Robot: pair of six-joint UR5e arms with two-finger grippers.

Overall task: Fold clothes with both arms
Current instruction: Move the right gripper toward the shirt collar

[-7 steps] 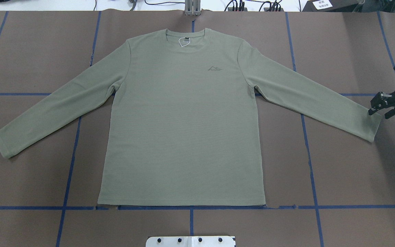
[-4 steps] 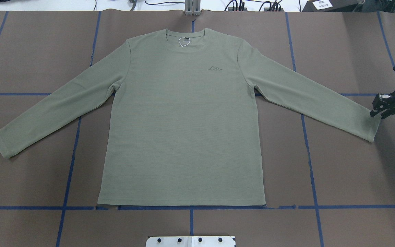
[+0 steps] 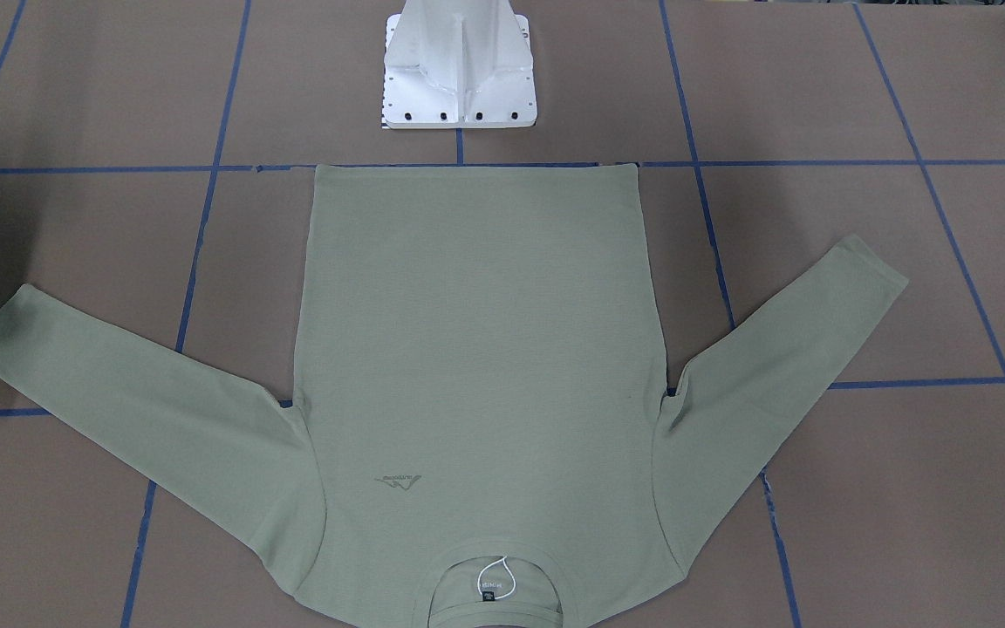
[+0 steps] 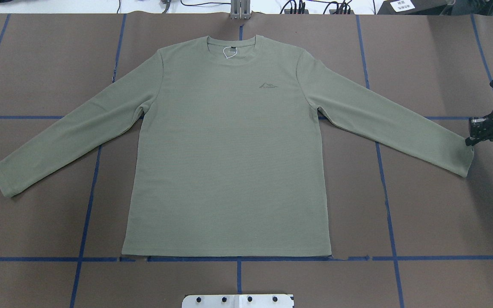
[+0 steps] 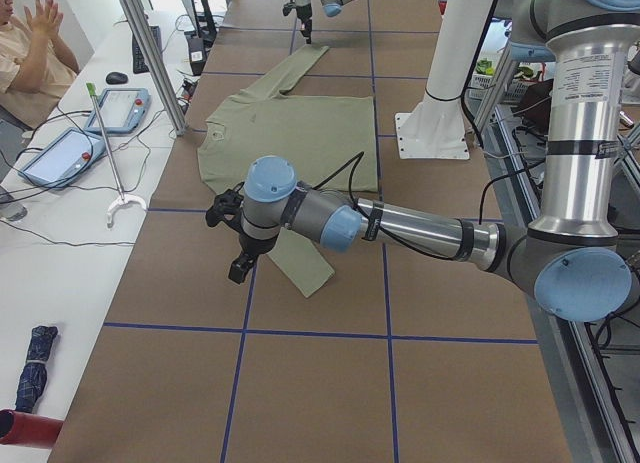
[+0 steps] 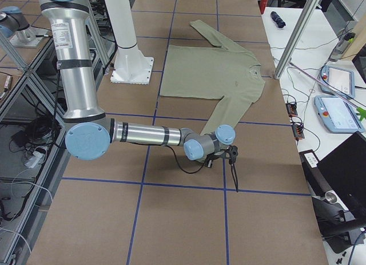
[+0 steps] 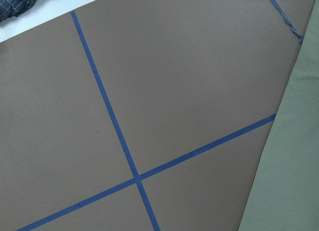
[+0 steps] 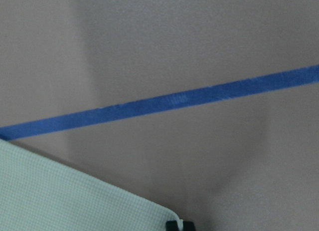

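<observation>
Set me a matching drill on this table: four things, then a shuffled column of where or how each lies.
1 sage-green long-sleeved knit shirt
2 black two-finger right gripper
3 white metal pedestal base
4 blue tape lines

A at a sleeve cuff
B gridding the brown table cover
C spread flat, front up
D just beyond the shirt's hem

Pairs: 1-C, 2-A, 3-D, 4-B

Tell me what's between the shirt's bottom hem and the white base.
Nothing but brown table cover and blue tape between shirt and base, per the front-facing view.
</observation>
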